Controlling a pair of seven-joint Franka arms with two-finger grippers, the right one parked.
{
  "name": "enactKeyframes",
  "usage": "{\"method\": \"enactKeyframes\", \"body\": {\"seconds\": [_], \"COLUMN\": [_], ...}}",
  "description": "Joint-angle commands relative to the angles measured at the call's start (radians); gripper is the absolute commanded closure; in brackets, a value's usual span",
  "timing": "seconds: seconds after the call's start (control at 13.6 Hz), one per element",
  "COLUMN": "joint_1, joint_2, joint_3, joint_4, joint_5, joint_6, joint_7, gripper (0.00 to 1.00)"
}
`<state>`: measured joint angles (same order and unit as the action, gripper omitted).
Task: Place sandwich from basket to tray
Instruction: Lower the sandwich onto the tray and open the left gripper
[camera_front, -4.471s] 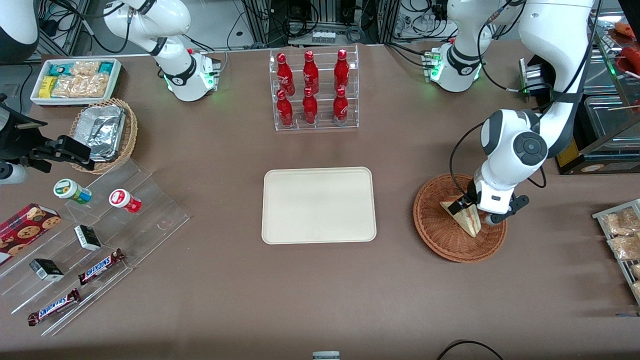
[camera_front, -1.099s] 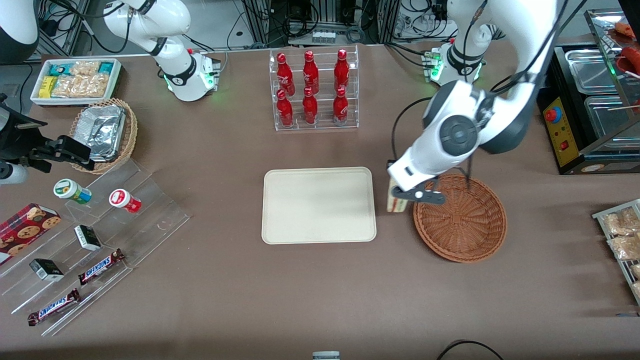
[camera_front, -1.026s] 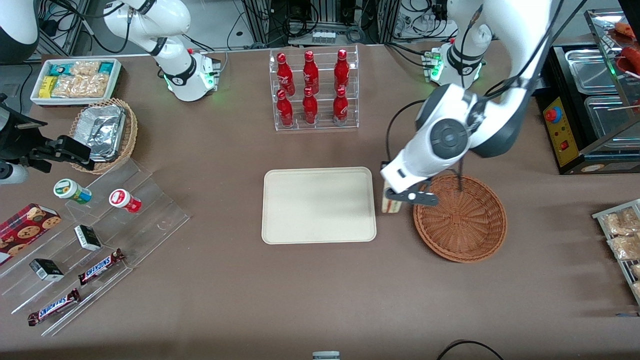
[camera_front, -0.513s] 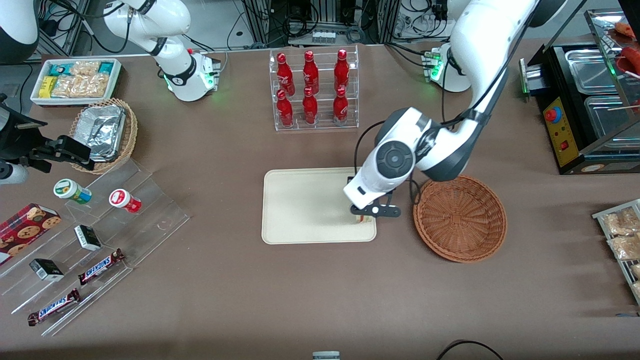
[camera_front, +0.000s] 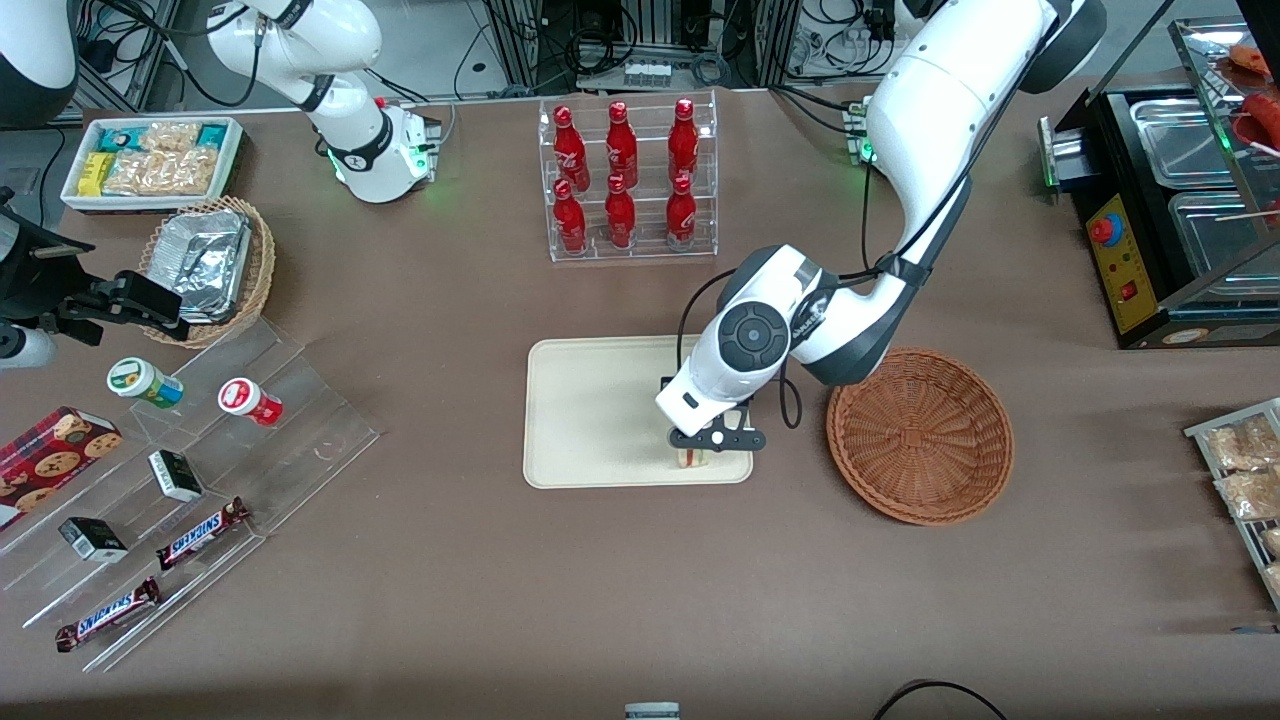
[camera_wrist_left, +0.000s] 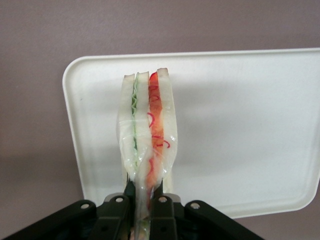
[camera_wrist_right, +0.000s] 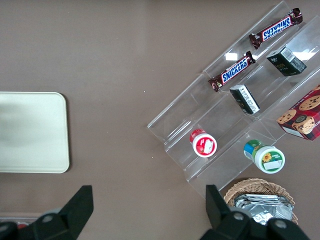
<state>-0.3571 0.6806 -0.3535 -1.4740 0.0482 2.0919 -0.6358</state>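
Gripping the sandwich (camera_wrist_left: 146, 145) tight, the left arm's gripper (camera_front: 706, 446) sits over the tray (camera_front: 590, 420), at the corner nearest the front camera on the working arm's end. In the wrist view the two black fingers (camera_wrist_left: 119, 216) are clenched on the wedge's narrow end, with the bread slices and the green, red and pink filling fanning out edge-on away from them. From the front you only catch a sliver of the sandwich (camera_front: 694, 459) poking out under the gripper's black crossbar, right by the tray's rim. Can't really tell whether it's touching the tray yet or just hanging a bit above it.

Rest of the tray is bare cream plastic. The basket (camera_front: 920, 436) sits on the table just beside the tray, toward the working arm's end, with nothing in it.

Farther from the front camera than the tray there's a clear rack of red bottles (camera_front: 625, 178). Way over toward the parked arm's end you've got a stepped acrylic stand (camera_front: 190, 480) with a couple of Snickers bars (camera_front: 200, 532), plus a tan wicker basket of foil trays (camera_front: 207, 265) and a white bin of snack packets (camera_front: 150, 160).
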Motion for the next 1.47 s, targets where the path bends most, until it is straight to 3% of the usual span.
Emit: {"method": "enactKeyframes", "body": {"seconds": [0.0,1.39], "joint_1": [-0.019,-0.057], "joint_2": [0.023,0.066], "joint_3": [0.008,0.019], "joint_4": [0.035,0.009], "joint_5": [0.016,0.088], "joint_6": [0.010,0.076], "joint_7": [-0.022,-0.058], "gripper": [1.00,1.00]}}
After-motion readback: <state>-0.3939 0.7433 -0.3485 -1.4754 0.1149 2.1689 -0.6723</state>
